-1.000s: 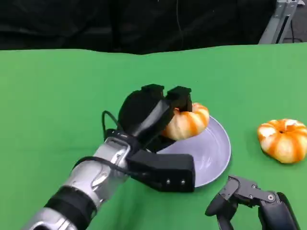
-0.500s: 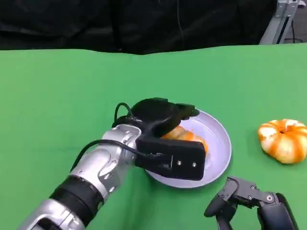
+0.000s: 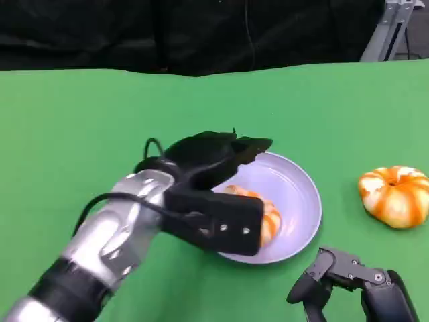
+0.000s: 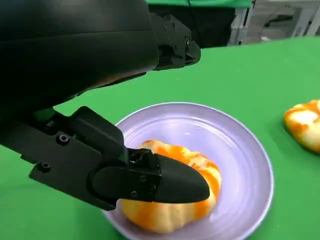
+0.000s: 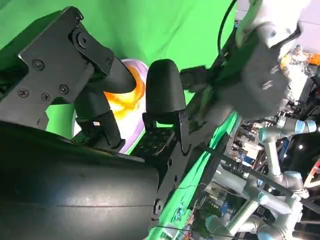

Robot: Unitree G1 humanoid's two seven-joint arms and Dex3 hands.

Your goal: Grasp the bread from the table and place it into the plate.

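The bread [image 3: 258,211] lies inside the plate [image 3: 298,194], on the side of the plate that is nearer to the robot. It is a round, orange and cream striped bun, and in the left wrist view it rests on the bottom of the plate [image 4: 240,135] with its far side free. The left hand [image 3: 214,157] is over the plate, above the bread. Its fingers [image 4: 172,42] are spread apart: the upper ones reach out over the middle of the plate, high above the bread [image 4: 175,210], and the thumb part lies low along the near side of the bun. I cannot tell if this lower part touches the bread or only passes in front of it, but the fingers are not closed around it, so the hand holds nothing.

The plate is pale lilac and stands on the green tabletop [image 3: 80,134]. A second bun [image 3: 395,194] of the same kind lies on the tabletop to the right of the plate, apart from it.

The right hand [image 3: 348,282] is low at the near edge of the tabletop, near the plate but not touching it. Its fingers [image 5: 165,92] are curled a little and apart, with nothing between them
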